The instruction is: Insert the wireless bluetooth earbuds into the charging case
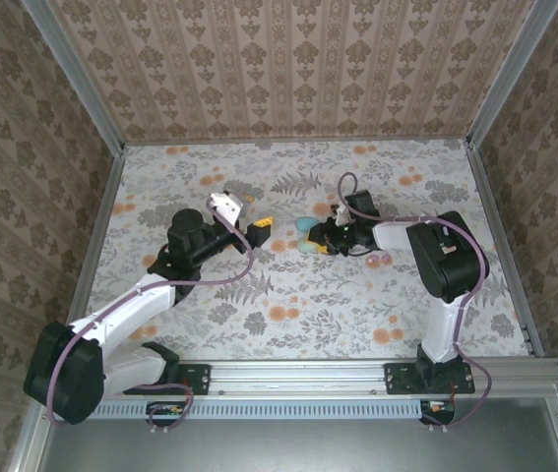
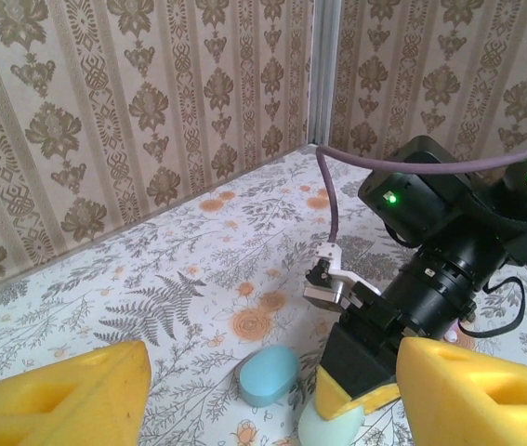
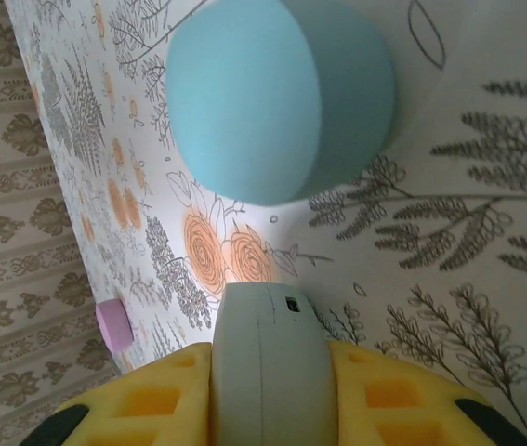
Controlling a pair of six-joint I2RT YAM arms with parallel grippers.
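Near the middle of the flowered bench (image 1: 308, 315) the two arms meet almost nose to nose. The right pincer (image 1: 316, 241), reaching in from the right of the overhead picture, is clamped on a pale egg-shaped case (image 3: 268, 362). Its yellow fingers (image 3: 384, 390) press on both sides of the case, and a thin seam runs down the shell. The case sits low at the bench, though I cannot tell whether it touches the cloth. Just beside it, slightly higher in the overhead frame, a blue case (image 1: 303, 224) lies flat on the bench by itself, with nothing gripping it. From the right wrist it looms large in the upper half of the frame. The left pincer (image 1: 262, 233) comes in from the left with its yellow fingers spread wide and nothing between them, pointing at the blue case and at the other pincer. To the right of the right pincer, close under its forearm in the overhead picture, lie two small pink pieces (image 1: 377, 260) that look like the earbuds. They are too small to be sure, and they rest apart from both cases.
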